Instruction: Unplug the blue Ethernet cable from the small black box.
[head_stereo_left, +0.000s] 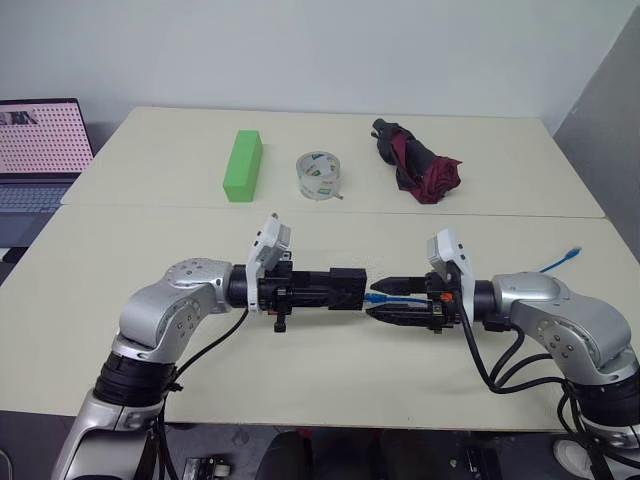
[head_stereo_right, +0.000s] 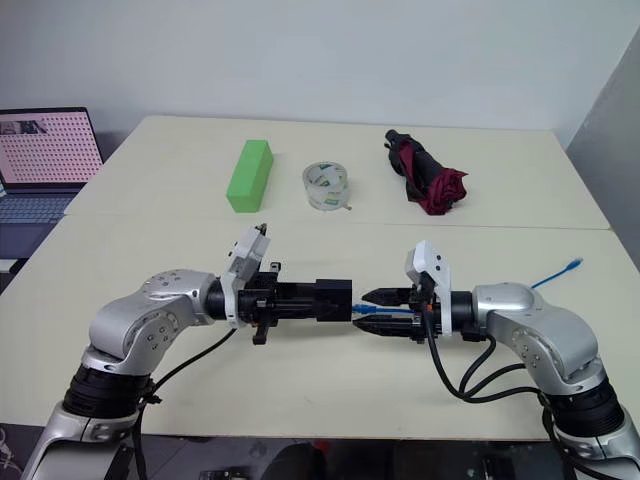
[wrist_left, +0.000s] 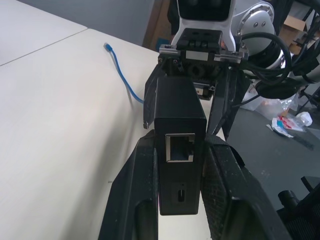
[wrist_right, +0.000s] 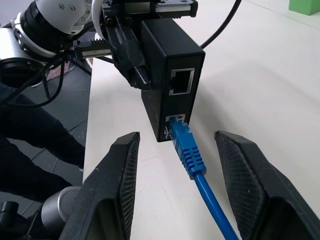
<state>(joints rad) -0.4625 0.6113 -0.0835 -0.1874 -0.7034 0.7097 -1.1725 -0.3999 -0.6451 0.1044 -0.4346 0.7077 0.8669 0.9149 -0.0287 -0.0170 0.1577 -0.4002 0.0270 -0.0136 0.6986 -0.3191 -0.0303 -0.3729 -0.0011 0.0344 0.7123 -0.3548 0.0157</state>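
The left gripper (head_stereo_left: 345, 289) pinches the one small black box (head_stereo_left: 347, 288) above the table (head_stereo_left: 300, 370). At its three o'clock, the right gripper (head_stereo_left: 378, 301) stands spread around the one blue Ethernet cable (wrist_right: 192, 157), plug seated in the lower of two ports.

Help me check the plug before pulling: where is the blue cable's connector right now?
In the right wrist view the blue Ethernet cable is plugged into the lower port of the small black box, between the open right gripper fingers; the left gripper holds the box.
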